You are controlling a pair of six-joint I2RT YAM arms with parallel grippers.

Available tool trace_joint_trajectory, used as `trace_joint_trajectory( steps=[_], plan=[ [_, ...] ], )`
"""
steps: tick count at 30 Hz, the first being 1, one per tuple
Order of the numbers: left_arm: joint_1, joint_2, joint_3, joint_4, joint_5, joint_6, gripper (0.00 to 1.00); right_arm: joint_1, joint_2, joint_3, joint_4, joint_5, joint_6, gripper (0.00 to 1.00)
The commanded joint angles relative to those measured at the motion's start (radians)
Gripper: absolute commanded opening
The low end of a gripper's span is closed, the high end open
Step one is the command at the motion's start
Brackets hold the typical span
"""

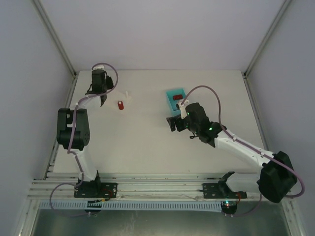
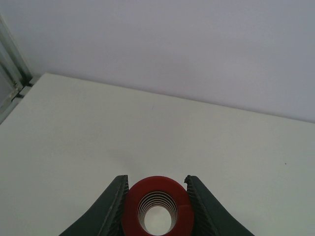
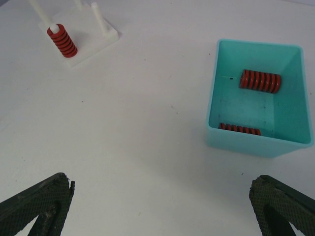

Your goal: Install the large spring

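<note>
Two fingers of the left gripper (image 2: 156, 178) were clenched on a red spring (image 2: 134, 204), seen end-on; its wide bore suggested this was the large one. It was held over the surface (image 2: 98, 128), with the peg stand (image 3: 106, 34) outside that wrist's view. The right gripper (image 3: 160, 204) hung spread and empty near the teal bin (image 3: 256, 142). The coil looked light, stiff across its sides and smooth enough to roll, so a squeeze across its mid-length should keep the bore straight for a peg.
</note>
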Motion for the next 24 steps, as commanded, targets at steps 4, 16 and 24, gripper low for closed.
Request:
trace_joint_trajectory(
  steps=[4, 16, 24],
  plan=[
    [0.019, 0.109, 0.148, 0.024, 0.035, 0.050, 0.00, 0.004, 0.020, -0.010, 0.033, -0.008, -0.016, 0.99],
    [0.025, 0.187, 0.198, -0.001, 0.011, 0.041, 0.00, 0.003, 0.023, -0.010, 0.033, 0.000, -0.026, 0.99],
    [0.026, 0.218, 0.202, -0.018, 0.005, 0.037, 0.00, 0.001, 0.031, -0.009, 0.031, 0.008, -0.027, 0.99]
  ],
)
